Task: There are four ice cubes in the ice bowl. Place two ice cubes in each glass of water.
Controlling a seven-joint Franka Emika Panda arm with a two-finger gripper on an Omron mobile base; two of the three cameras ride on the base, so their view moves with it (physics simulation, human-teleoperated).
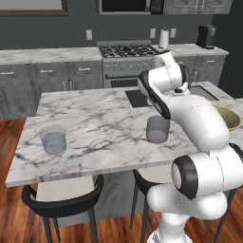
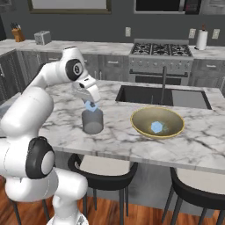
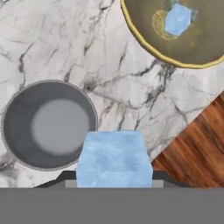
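Nearest the hand camera, a pale-blue ice cube (image 3: pixel 114 158) sits pinched between the jaws of the gripper (image 2: pixel 91 104), its flat faces square to the lens and no one axis plainly longer than the others. Seen from the right base camera, the white arm bends over the marble island counter (image 2: pixel 114 132) and holds that cube just above the rim of a glass of water (image 2: pixel 92 121), an upright tumbler whose open mouth shows as a grey ring in the hand view. Far to the left along the same counter, in the left base view, the second glass (image 1: pixel 53 139) stands upright and well apart from the first. To the right of the near glass lies the ice bowl (image 2: pixel 157 122), wide, shallow and yellowish-tan, sitting level with bare marble between it and the tumbler; pale-blue ice (image 2: pixel 157 128) rests at its centre, though how many cubes lie there cannot be told. Behind the bowl, a dark sink (image 2: pixel 162 96) with a slim faucet (image 2: pixel 164 83) is sunk into the counter. Three black-framed stools (image 2: pixel 104 169) are tucked under the near edge, above a wood floor. Along the back wall run grey cabinets, a gas range (image 2: pixel 160 49), a paper-towel roll (image 2: pixel 201 39) and, far left, a knife block (image 2: pixel 17 33) and toaster (image 2: pixel 42 37).
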